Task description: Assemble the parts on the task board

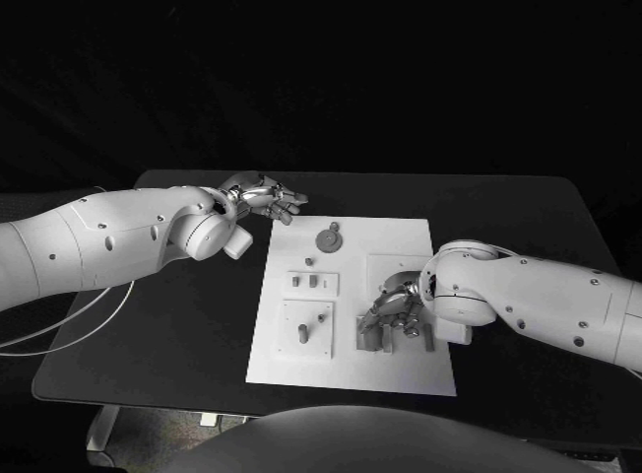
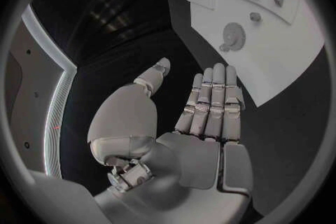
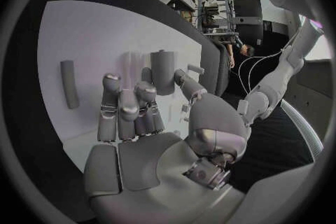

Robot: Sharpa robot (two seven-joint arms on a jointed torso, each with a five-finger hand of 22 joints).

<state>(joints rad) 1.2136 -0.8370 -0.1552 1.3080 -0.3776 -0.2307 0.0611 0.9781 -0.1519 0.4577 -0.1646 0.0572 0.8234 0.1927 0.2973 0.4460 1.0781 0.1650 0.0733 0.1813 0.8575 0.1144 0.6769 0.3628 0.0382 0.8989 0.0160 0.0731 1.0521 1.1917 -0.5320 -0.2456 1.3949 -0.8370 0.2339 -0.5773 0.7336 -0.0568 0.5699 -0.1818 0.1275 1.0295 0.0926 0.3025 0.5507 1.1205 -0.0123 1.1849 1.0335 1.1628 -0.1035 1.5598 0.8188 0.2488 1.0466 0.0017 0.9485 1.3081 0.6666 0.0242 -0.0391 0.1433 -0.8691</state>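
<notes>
My right hand (image 3: pixel 140 123) over the task board (image 3: pixel 84 39), fingers (image 3: pixel 112 106) curled inward, grey cylinder (image 3: pixel 162 71) just beyond them, grey peg (image 3: pixel 69 84) lying near the board's edge.

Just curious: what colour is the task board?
White task board, clearest in the head view.

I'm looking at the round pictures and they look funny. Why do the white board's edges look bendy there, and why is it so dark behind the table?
Left wrist view: fisheye lens curves the white board's straight edges. Right wrist view: same bending, with the right robot hand looming large. Head view: board edges straight; light falls on the table, so the background stays black.
</notes>
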